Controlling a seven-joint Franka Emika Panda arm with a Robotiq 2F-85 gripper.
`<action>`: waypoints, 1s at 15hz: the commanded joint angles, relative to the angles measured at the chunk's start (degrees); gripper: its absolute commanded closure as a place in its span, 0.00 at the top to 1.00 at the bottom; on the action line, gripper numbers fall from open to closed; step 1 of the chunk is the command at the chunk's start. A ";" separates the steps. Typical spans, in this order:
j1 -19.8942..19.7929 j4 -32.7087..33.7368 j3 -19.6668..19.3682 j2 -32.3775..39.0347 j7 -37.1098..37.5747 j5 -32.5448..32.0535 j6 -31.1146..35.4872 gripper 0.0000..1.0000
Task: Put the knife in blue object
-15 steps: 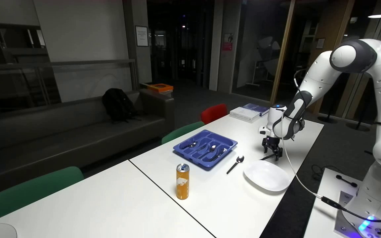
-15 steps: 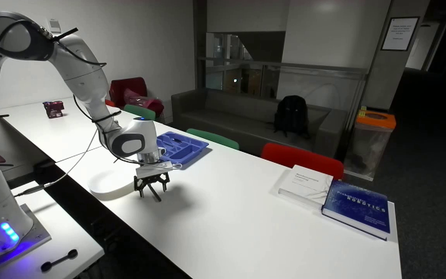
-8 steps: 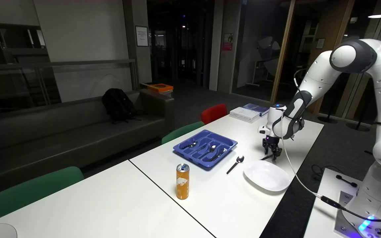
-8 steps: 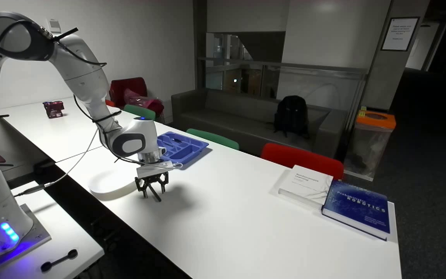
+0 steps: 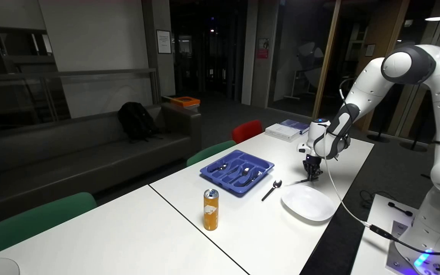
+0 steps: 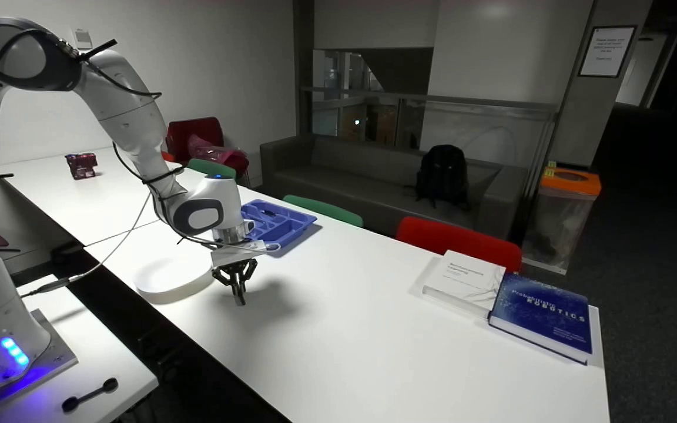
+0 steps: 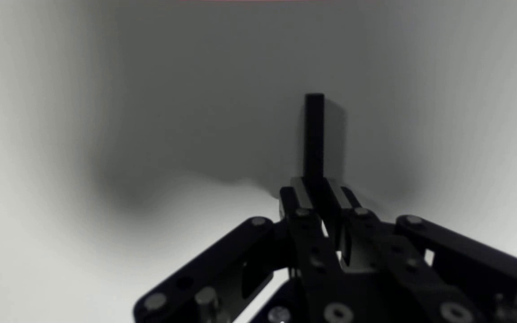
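Observation:
The knife (image 7: 314, 134) is slim and dark, its end sticking out straight ahead of the fingertips in the wrist view. My gripper (image 7: 316, 190) has its two fingers pressed around it, one on each side. In an exterior view the gripper (image 5: 311, 178) is low at the tabletop, with a dark bit of the knife (image 5: 304, 180) poking out beside it. Its jaws also meet on the knife in an exterior view, where the gripper (image 6: 238, 291) points down. Whether the knife still touches the table I cannot tell. The blue object, a compartment tray (image 5: 220, 184), holds several pieces of cutlery.
A white plate (image 5: 308, 204) lies close to the gripper. Between plate and tray is a dark spoon (image 5: 271, 190). An orange can (image 5: 211, 210) stands upright near the table seam. Two books, one white (image 6: 465, 279) and one blue (image 6: 541, 317), lie at the table's far end.
The jaws have come together from wide apart and now grip the knife. The gripper has shifted slightly; the tray, plate, spoon and can have stayed put.

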 commanded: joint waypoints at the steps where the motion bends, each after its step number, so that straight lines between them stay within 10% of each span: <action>1: -0.47 -0.06 0.08 -0.05 -2.28 1.04 -0.54 0.02; 15: 1.49 -6.58 -2.31 -16.89 5.12 4.54 -2.26 0.03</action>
